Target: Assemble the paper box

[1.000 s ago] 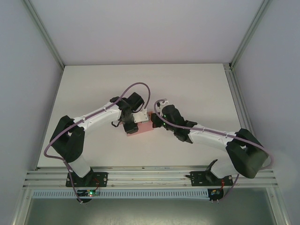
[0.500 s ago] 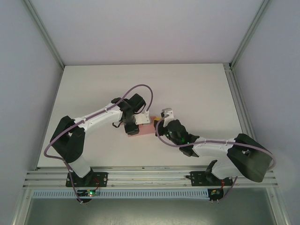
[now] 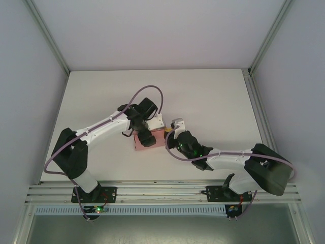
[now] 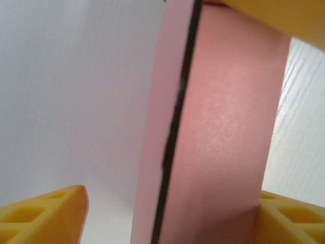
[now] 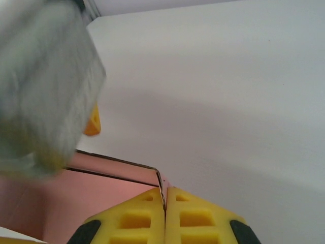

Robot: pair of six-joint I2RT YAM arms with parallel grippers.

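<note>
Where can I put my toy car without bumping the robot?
The far half of the table, from the back wall to the arms, is bare. A smaller patch lies between the paper box and the front rail, hemmed by the left arm and right arm. The middle is crowded: the left gripper and right gripper meet at the box.

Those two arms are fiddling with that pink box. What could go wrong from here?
The right gripper pinches just a thin edge of the paper box, so the card might tear, crease or slip out if pulled. The left gripper stands open around the box, one finger seemingly against its side. Pulling away, it could nudge the box and twist that pinched edge.
</note>
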